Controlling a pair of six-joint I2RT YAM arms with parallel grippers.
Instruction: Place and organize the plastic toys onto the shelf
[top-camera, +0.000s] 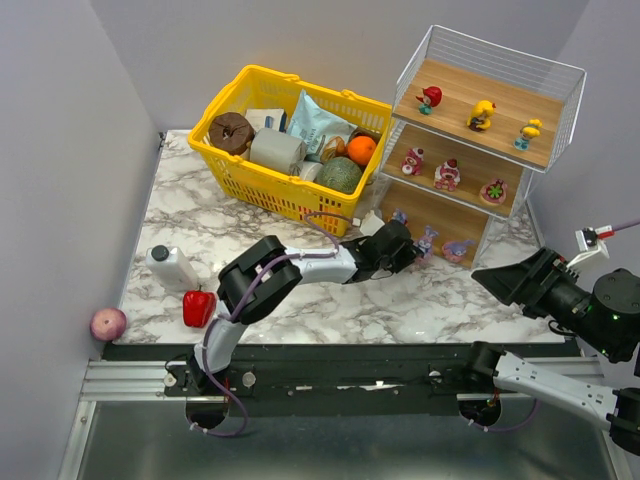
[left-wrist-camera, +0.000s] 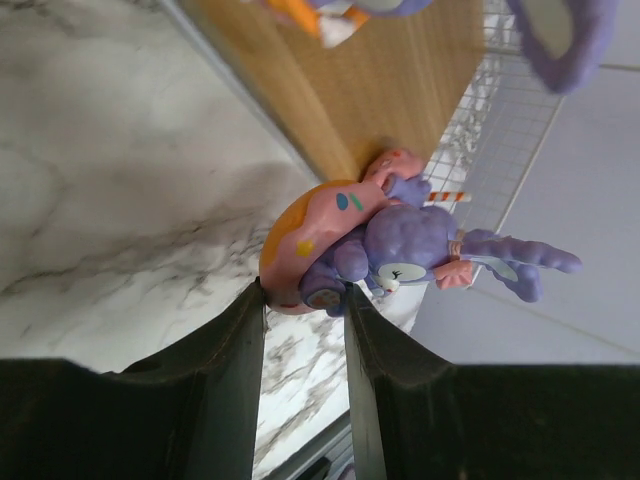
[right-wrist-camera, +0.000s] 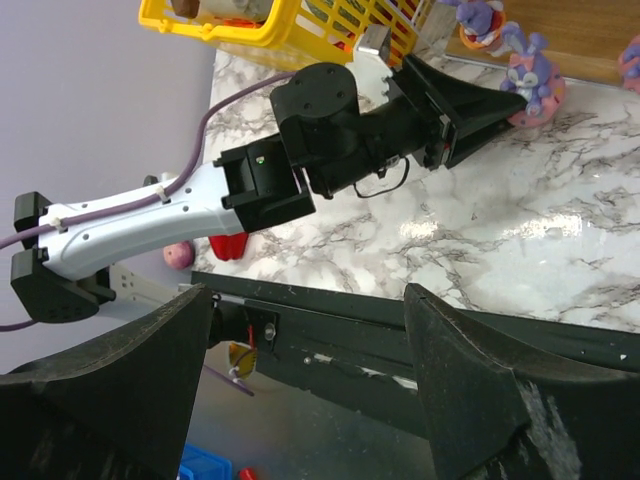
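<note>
Bunny figurine, purple on a pink base, is held at the left gripper's fingertips just in front of the shelf's bottom board, ears pointing away; the part-open jaws grip its base. Right gripper hangs wide open, empty, well apart.

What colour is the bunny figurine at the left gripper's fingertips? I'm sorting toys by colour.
Purple bunny on a pink and orange base; clearest in the left wrist view.

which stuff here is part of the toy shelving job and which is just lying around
Job: shelf; toys on its top, middle and bottom tiers; bunny at left gripper.
Lying about: yellow basket, white bottle, red pepper, red onion.
</note>
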